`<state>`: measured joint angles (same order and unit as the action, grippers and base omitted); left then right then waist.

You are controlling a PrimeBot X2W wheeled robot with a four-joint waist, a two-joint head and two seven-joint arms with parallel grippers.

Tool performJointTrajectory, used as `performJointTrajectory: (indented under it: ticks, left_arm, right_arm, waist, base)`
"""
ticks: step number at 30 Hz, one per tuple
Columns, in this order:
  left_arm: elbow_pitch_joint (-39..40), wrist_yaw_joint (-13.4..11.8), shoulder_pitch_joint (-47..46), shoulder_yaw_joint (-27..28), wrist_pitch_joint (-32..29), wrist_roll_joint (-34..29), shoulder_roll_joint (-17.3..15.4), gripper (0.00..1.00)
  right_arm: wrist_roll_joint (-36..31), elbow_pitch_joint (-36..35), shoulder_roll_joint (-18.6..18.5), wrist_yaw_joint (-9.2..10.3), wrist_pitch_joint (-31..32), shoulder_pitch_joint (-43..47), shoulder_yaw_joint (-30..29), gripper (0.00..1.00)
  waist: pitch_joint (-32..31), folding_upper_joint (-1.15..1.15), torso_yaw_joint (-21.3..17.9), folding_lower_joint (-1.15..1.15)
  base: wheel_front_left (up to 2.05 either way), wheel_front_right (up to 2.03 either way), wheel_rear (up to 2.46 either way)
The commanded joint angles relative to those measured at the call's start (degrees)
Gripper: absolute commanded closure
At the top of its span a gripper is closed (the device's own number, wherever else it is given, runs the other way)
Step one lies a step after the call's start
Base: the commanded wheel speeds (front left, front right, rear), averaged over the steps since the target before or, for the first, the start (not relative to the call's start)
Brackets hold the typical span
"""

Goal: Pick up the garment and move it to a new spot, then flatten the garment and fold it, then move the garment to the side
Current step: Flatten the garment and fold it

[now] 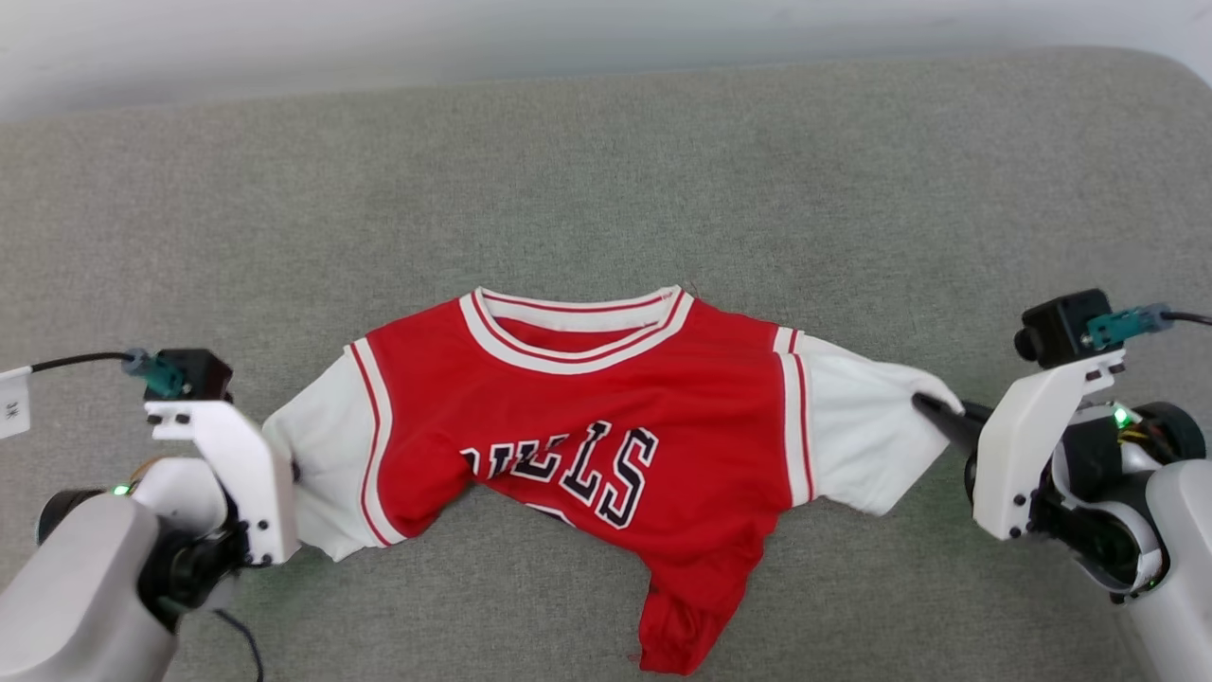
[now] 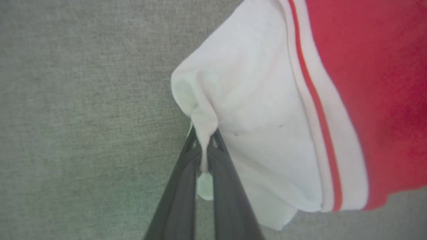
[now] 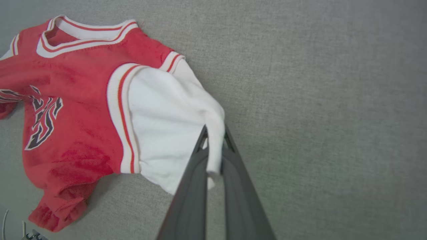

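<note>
The garment (image 1: 606,417), a red jersey with white short sleeves and black lettering, lies face up and rumpled on the grey surface, its lower part bunched toward me. My left gripper (image 2: 204,135) is shut on the edge of its white left sleeve (image 2: 253,110), a fold of cloth pinched between the dark fingers. My right gripper (image 3: 215,133) is shut on the edge of the white right sleeve (image 3: 166,123). In the head view the left gripper (image 1: 294,469) sits at the left sleeve and the right gripper (image 1: 933,407) at the right sleeve.
The grey fabric surface (image 1: 606,170) spreads wide beyond the garment, and a pale wall strip (image 1: 379,38) runs along its far edge. A cable (image 1: 241,644) trails near my left arm.
</note>
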<state>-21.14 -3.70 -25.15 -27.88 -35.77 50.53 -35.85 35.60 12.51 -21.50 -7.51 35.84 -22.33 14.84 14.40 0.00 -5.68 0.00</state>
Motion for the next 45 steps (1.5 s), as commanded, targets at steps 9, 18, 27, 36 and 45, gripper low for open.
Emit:
performJointTrajectory:
  ticks: [9, 18, 27, 36, 45]
  left_arm:
    - [0.5, -1.0, -9.9, -0.9, 11.5, -8.6, 3.0, 1.00]
    - [-7.7, -2.6, -25.2, 0.1, 22.7, -13.9, 9.0, 1.00]
    - [-15.2, -3.4, -45.5, 4.0, 31.6, -16.0, 11.5, 1.00]
    - [-17.7, -3.3, -64.6, 3.9, 36.9, -20.8, 10.3, 1.00]
    - [-19.7, -2.7, -75.8, 3.1, 37.6, -22.8, 10.4, 1.00]
  right_arm:
    - [-3.6, 5.0, -1.4, 0.04, -7.6, -6.9, -1.1, 1.00]
    - [-4.2, 14.3, -1.1, 0.04, -15.0, -22.1, 0.2, 1.00]
    - [-4.7, 20.2, -1.0, 0.04, -23.6, -43.8, 1.1, 1.00]
    - [-6.4, 25.1, -1.7, 0.04, -31.7, -64.3, 0.7, 1.00]
    - [-6.2, 30.0, -0.3, 0.04, -35.9, -76.7, 3.3, 1.00]
  waist:
    - [-5.0, 0.00, 1.8, 0.00]
    - [-5.4, 0.00, 2.0, 0.00]
    - [2.5, 0.00, 0.9, 0.00]
    - [10.9, 0.00, -0.2, 0.00]
    - [19.5, 0.00, -1.5, 0.00]
  base:
    - [0.00, 0.00, 0.00]
    - [0.00, 0.00, 0.00]
    - [0.00, 0.00, 0.00]
    - [0.00, 0.00, 0.00]
    - [0.00, 0.00, 0.00]
